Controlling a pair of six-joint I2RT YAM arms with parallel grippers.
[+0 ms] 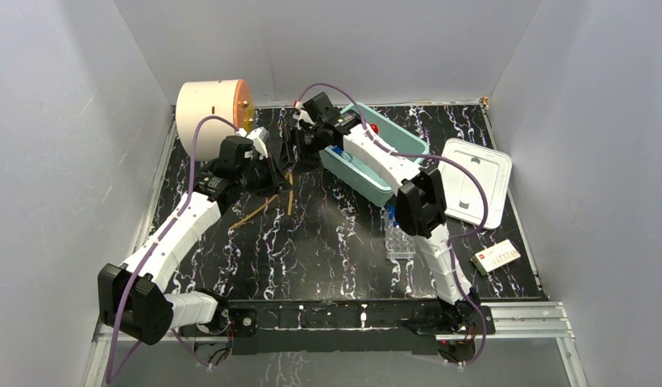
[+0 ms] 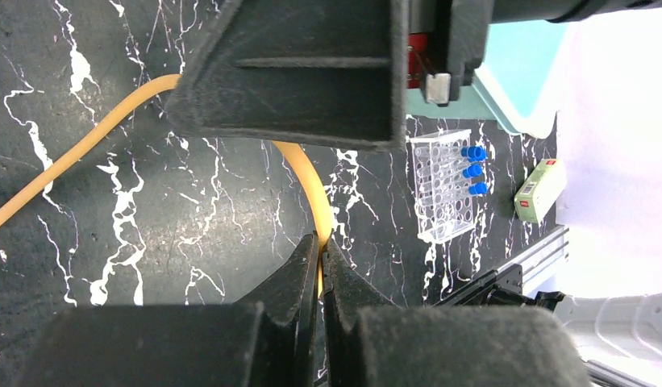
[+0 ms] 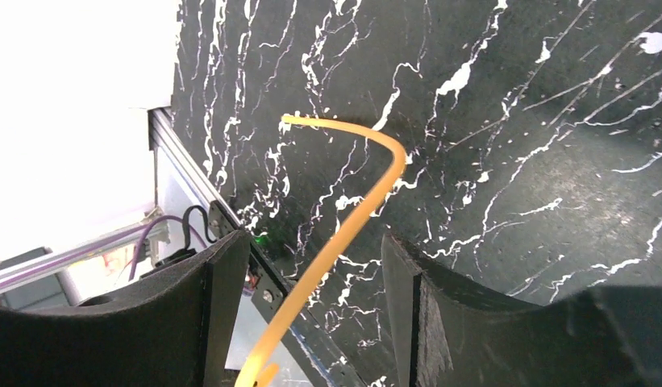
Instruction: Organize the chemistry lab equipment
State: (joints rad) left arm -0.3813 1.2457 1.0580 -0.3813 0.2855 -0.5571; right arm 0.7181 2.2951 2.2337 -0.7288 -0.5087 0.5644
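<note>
**Step in hand (our judgement):** getting the yellowish tubing (image 3: 369,203) under control with two tools so it can be stowed, probably in the teal tray (image 1: 369,189).

**Tool state**
- The left tool (image 2: 319,246) is pressed together and pinches the tubing at its very tips.
- The right tool (image 3: 310,246) is spread. The tubing runs up through its gap and touches neither finger, as far as we can see.

**Location:** From the left tool's tips the tubing arcs forward and passes under the right tool, which hangs just ahead. The free end bends over beyond the right tool's fingers, above the counter (image 1: 327,242).

**Recommendations**
- The tubing looks limp and springy, and we expect a single pinch to leave long trailing ends.
- We advise closing the right tool only once the tubing sits centred and deep between its fingers.
- The left tool's pinch should not be released until that second grip is firm.
- Bringing the two tools together would fold the length to fit the tray beside the right tool.
- We see a risk of a loose end sweeping into nearby items.

**Count**
- Tubing: one.
- Clear tube rack (image 2: 442,189): one, well off to the side of the left tool.
- Blue-capped tubes (image 2: 473,170): three, standing in the rack.
- Teal tray: one.
- White lid (image 1: 476,173): one.
- Small white box (image 1: 495,255): one.
- Cream drum (image 1: 208,105): one.
- Tray contents: not counted, since the right arm largely hides them.
</note>
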